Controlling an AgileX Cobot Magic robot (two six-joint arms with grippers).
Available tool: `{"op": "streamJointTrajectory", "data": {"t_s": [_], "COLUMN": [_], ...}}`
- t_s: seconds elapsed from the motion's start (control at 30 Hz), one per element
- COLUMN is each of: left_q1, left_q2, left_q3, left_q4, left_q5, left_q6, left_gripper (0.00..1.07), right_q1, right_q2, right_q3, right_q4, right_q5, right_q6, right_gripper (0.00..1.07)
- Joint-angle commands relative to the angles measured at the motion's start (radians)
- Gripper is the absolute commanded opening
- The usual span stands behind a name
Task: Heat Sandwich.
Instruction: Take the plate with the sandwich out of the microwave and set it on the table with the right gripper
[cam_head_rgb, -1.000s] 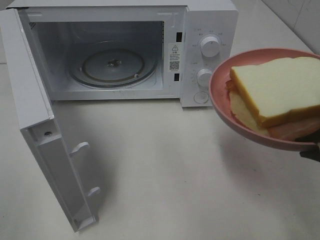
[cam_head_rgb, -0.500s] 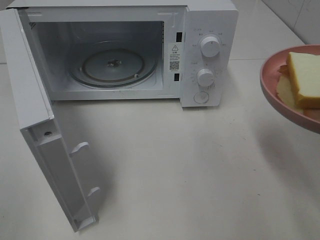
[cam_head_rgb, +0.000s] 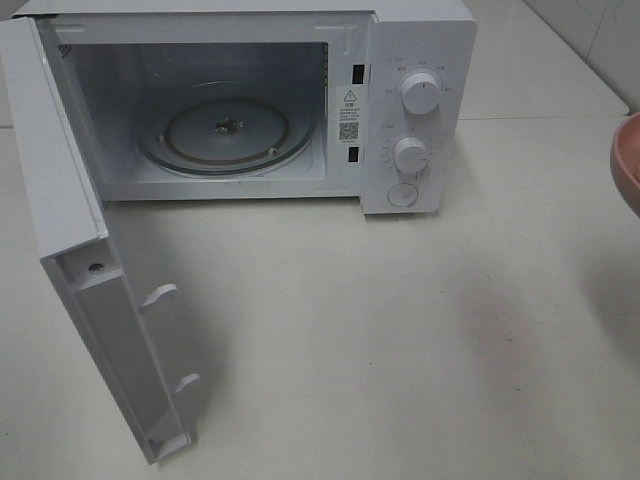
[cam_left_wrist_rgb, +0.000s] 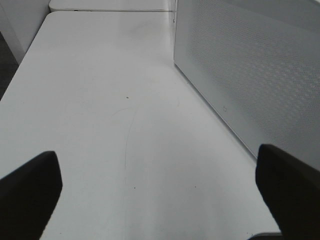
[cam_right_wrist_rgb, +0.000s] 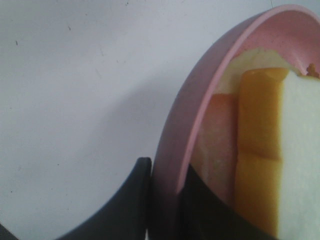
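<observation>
Now the right hand — clamped on the plate with its sandwich — has drawn almost out of view, left hand spread wide.

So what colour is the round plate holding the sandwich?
Pink; the round plate shows best in the right wrist view.

A pale, smooth surface carries a white microwave with its door swung wide open. Under the left tool the surface lies bare, faintly scratched, with the microwave's perforated side just beside that tool.
</observation>
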Motion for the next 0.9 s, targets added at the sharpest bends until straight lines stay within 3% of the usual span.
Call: {"op": "streamJointTrajectory", "data": {"t_s": [0.03, 0.27, 0.67, 0.9], "left_q1": [-0.005, -0.005, -0.005, -0.005], "left_q2": [-0.016, -0.016, -0.016, -0.016], "left_q3": [0.001, 0.001, 0.001, 0.001], "left_q4": [-0.008, -0.008, -0.008, -0.008], "left_q5": [-0.013, -0.013, -0.013, -0.013], "left_q6": [0.001, 0.002, 0.002, 0.002], "left_gripper": [0.98, 0.98, 0.98, 0.98], "right_q1": [0.002, 0.002, 0.002, 0.002], "right_q2": [-0.004, 0.087, 0.307, 0.444], "right_q3": [-0.001, -0.001, -0.004, -0.073], "right_q4": [-0.069, -0.104, -0.155, -0.187], "right_q5": [0.03, 0.137, 0.151, 0.162], "right_q6": [0.077, 0.252, 0.589, 0.767], "right_gripper": [0.0, 0.0, 0.0, 0.0]}}
